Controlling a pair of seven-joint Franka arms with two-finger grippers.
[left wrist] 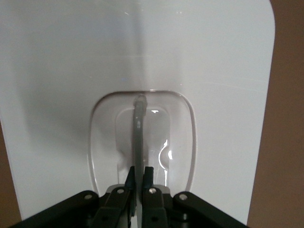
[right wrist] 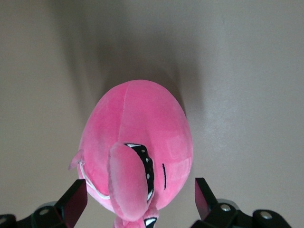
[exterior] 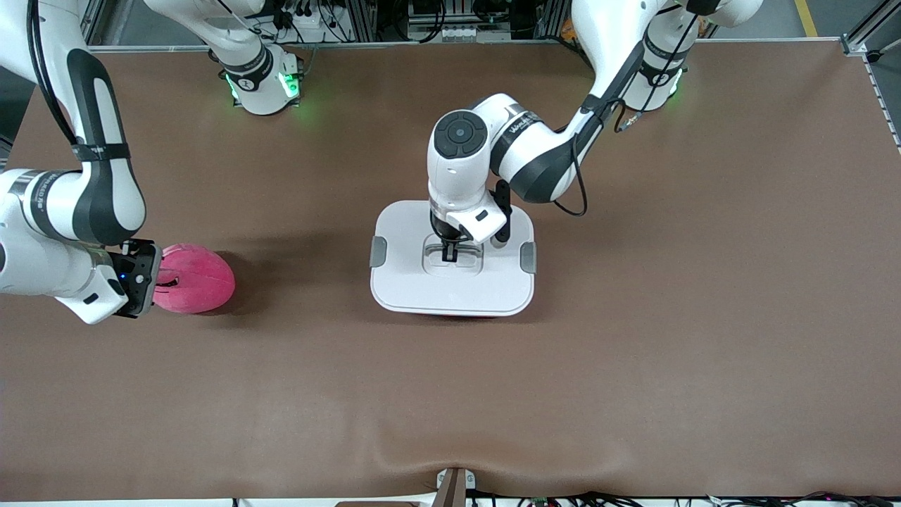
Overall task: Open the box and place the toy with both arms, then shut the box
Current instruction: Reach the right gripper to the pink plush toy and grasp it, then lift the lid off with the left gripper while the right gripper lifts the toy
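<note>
The box (exterior: 452, 282) sits mid-table, lid on; the left gripper (exterior: 448, 255) is clamped on its recessed handle (left wrist: 138, 137), a pinch only the left wrist view reveals. The toy (exterior: 196, 278) lies below the right gripper's (exterior: 144, 278) spread fingers (right wrist: 73, 205), untouched.
</note>
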